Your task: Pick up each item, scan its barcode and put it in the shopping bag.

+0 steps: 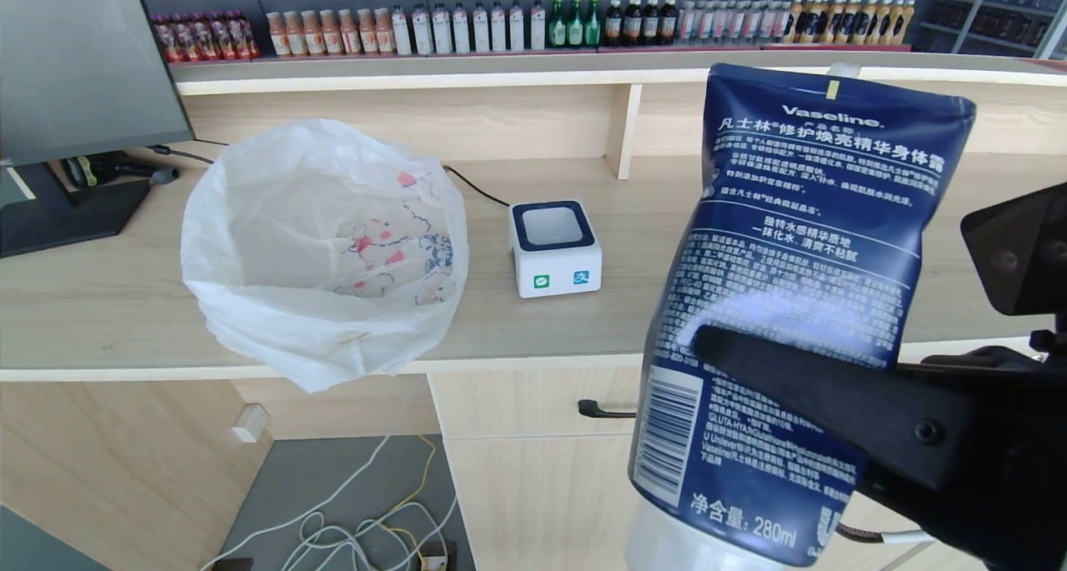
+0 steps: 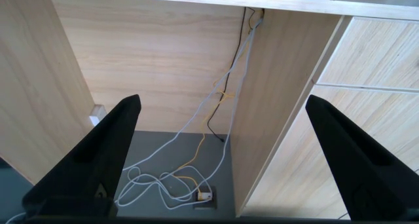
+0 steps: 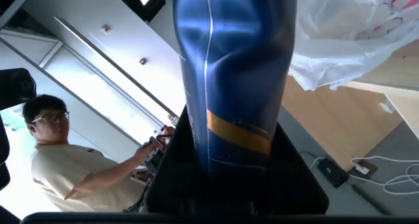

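- Right tool [image 1: 717, 346] pinching dark blue soft squeeze tube [image 1: 800, 246] low; may sag, slip.
- Barcode [image 1: 667, 433] facing away from white square scanner [image 1: 554, 250]; misread likely.
- Left tool [image 2: 224, 103] spread, idle.

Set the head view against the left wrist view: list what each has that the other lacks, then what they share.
Head view: the right gripper shut on the blue tube, barcode side toward the camera; the shopping bag standing open on the counter; the scanner beside it; a monitor; bottles on a shelf behind.
Left wrist view: the left gripper, open and holding nothing, facing the recess under the counter.
Shared: the cables on the floor, the white block on the side panel, the cabinet front.
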